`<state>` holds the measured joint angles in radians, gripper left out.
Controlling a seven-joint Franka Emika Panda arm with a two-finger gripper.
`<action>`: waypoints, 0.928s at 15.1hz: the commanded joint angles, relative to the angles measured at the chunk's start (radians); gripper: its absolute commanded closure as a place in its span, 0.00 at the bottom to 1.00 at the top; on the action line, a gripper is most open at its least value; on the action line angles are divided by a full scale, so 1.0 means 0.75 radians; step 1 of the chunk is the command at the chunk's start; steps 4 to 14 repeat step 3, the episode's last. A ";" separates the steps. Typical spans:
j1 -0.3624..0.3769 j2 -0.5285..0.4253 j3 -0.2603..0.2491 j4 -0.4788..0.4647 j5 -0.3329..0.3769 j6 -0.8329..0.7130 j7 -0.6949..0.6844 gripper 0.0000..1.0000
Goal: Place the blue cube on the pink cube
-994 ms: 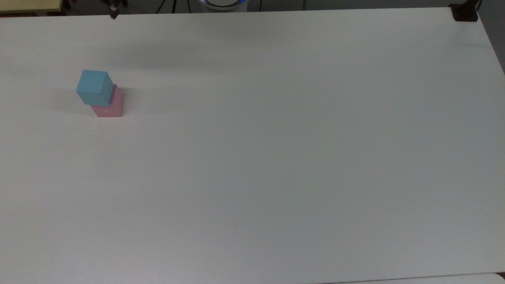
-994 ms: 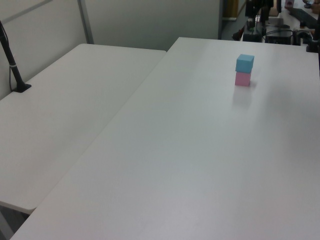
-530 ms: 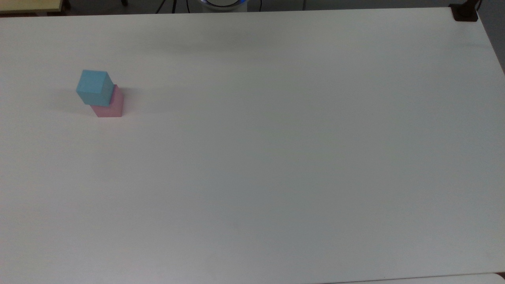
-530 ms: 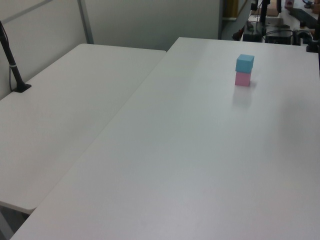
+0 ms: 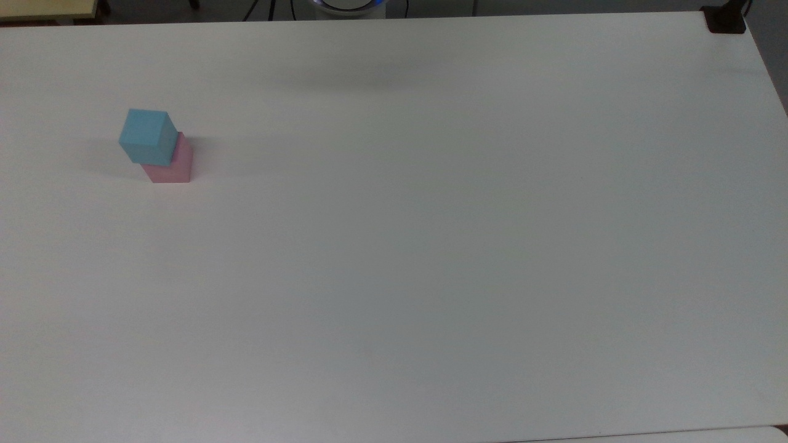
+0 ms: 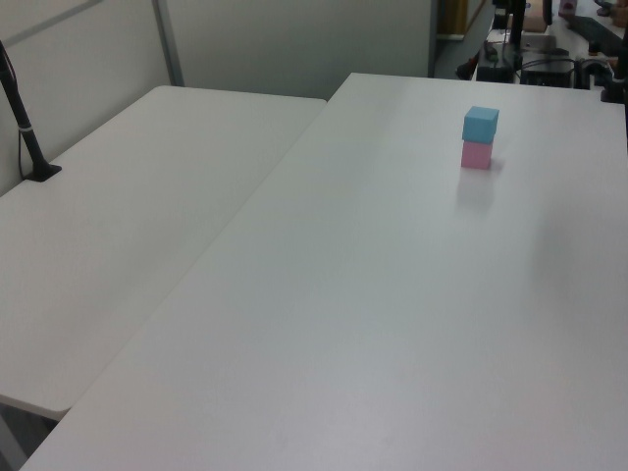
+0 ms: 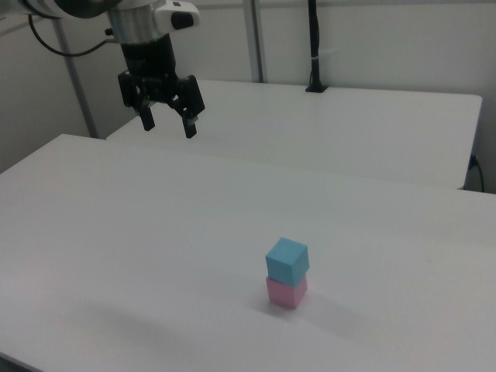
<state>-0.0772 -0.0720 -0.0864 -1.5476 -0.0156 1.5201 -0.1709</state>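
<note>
The blue cube (image 5: pixel 148 135) rests on top of the pink cube (image 5: pixel 172 165) at the top view's left, turned slightly askew on it. The same stack stands in the left view, blue cube (image 6: pixel 481 124) over pink cube (image 6: pixel 476 155), and in the right view, blue cube (image 7: pixel 287 260) over pink cube (image 7: pixel 285 293). In the right view my gripper (image 7: pixel 168 125) hangs open and empty, high above the table and far to the right view's upper left of the stack.
The white table (image 5: pixel 431 246) spreads wide around the stack. A second white table (image 6: pixel 118 226) adjoins it on the left view's left. A black clamp post (image 7: pixel 314 46) stands on the far table in the right view. The robot base (image 5: pixel 348 5) sits at the top view's upper edge.
The gripper's tip, seen a second ago at the top view's upper left edge, has left that view. Its shadow on the table drifted right. The cubes have not moved.
</note>
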 commanded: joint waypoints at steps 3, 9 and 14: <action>0.042 -0.027 -0.040 -0.047 -0.006 0.031 -0.034 0.00; 0.042 -0.027 -0.040 -0.047 -0.006 0.031 -0.034 0.00; 0.042 -0.027 -0.040 -0.047 -0.006 0.031 -0.034 0.00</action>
